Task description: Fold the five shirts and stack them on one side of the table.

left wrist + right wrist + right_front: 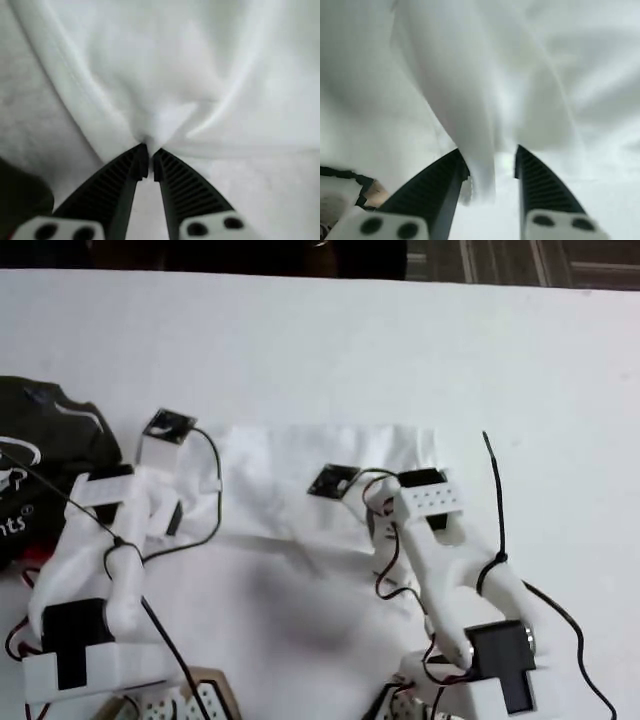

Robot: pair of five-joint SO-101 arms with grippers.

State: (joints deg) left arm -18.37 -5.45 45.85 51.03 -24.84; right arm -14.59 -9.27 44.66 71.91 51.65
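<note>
The white shirt [300,475] is lying spread mid-desk [420,350]. The left gripper [149,161] is clamping its edge, jaws pressed together on the cloth. The right gripper [490,165] is standing apart around a raised fold, not yet gripping. It likely needs closing firmly before both arms lift evenly, keeping the edge taut. A dark garment [50,450] is sitting beside the left arm.
</note>
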